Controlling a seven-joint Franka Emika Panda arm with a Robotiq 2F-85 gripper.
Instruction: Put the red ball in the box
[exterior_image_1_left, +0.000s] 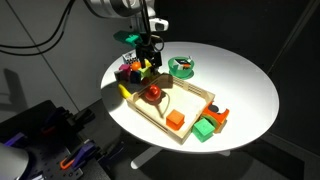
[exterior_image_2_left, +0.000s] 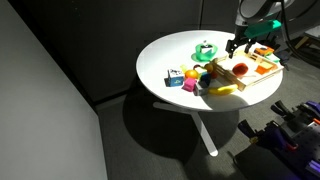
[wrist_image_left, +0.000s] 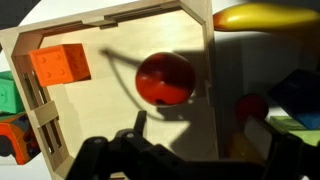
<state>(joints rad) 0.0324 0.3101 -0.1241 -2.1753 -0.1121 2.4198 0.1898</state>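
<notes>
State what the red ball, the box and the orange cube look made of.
The red ball: probably plastic or rubber, glossy, with a highlight. The box: light bare wood, matte, pale tan boards. The orange cube: likely plastic, even colour, little shine.

Round white table (exterior_image_1_left: 250, 90) with box (exterior_image_1_left: 190, 104), bowl (exterior_image_1_left: 182, 67)

Round white counter (exterior_image_2_left: 165, 48), box (exterior_image_2_left: 264, 77) at the picture's right, red ball (exterior_image_2_left: 241, 69) sitting inside it, hand (exterior_image_2_left: 237, 47) hovering just above, green bowl (exterior_image_2_left: 205, 50) nearby, yellow toy (exterior_image_2_left: 222, 89) beside the box
</notes>
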